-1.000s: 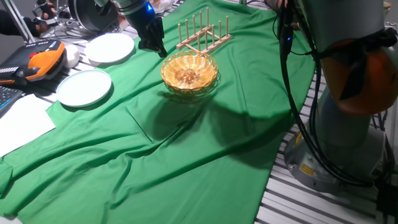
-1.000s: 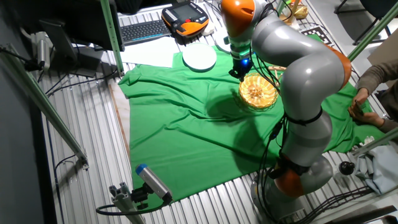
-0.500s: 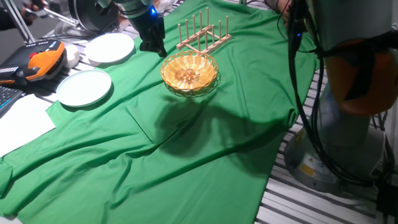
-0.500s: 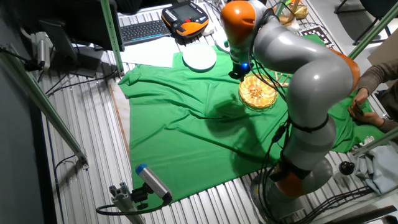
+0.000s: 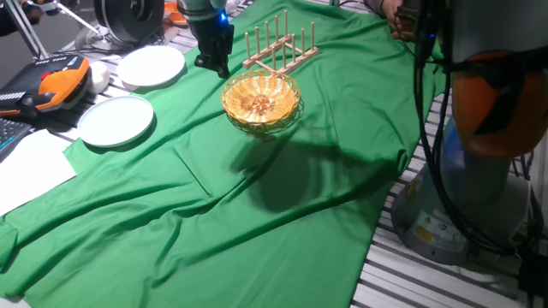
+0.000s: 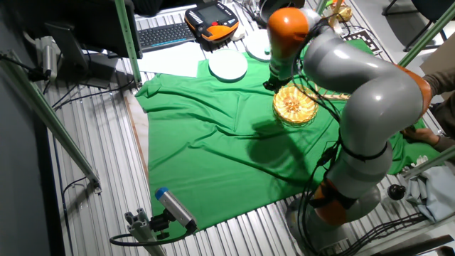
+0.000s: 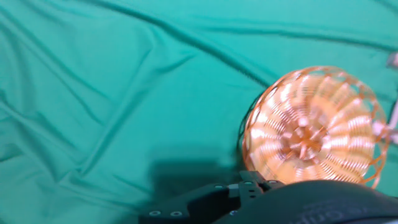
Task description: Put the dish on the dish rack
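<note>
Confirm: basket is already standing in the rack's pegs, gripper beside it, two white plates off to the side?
Not quite. The basket is not in the rack; it sits flat on the green cloth in front of it, as one fixed view shows. The gripper beside it and the two white plates are right.

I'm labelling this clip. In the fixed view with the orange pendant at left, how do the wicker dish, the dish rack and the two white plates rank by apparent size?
1. Wicker dish.
2. Near white plate and far white plate: about alike, so unranked; the far one may only look smaller with distance.
3. Dish rack: looks smallest, but sits farthest away.
</note>
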`<state>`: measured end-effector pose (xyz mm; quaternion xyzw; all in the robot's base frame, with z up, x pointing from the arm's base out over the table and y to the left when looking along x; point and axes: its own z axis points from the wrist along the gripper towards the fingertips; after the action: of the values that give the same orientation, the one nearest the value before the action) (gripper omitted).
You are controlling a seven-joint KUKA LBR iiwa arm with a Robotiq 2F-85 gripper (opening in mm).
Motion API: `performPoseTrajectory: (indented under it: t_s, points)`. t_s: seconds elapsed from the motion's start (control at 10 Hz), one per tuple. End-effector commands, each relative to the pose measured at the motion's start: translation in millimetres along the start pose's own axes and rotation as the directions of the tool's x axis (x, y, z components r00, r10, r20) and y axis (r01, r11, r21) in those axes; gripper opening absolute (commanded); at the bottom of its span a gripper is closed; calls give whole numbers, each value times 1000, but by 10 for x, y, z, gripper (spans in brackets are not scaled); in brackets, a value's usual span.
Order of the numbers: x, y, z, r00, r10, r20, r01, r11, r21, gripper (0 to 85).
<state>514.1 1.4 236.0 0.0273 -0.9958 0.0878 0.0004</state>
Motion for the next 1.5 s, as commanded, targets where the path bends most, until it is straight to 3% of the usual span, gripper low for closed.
performPoseTrajectory:
  t_s: [0.0, 0.1, 0.2, 0.3, 0.4, 0.5, 0.6, 0.8, 1.1, 1.4]
  points:
    - [-1, -3, 2, 1000, -2, -5, 2, 999, 33, 0]
    - [-1, -3, 2, 1000, 20, -1, -20, 997, 68, 170]
    - [-1, -3, 2, 999, 38, 10, -39, 996, 79, 340]
    - [-60, -204, 31, 998, 53, 18, -54, 996, 68, 510]
    - [-134, -434, 66, 999, 36, 19, -37, 997, 70, 510]
    - [-199, -777, 123, 1000, 17, 17, -17, 999, 50, 510]
    - [-237, -1002, 141, 1000, 3, 6, -4, 999, 35, 510]
    - [-254, -1384, 191, 999, -37, 14, 36, 998, 51, 510]
    - [-249, -1840, 344, 997, -73, 31, 71, 997, 37, 510]
    - [-296, -2156, 695, 987, -140, 77, 139, 990, 14, 510]
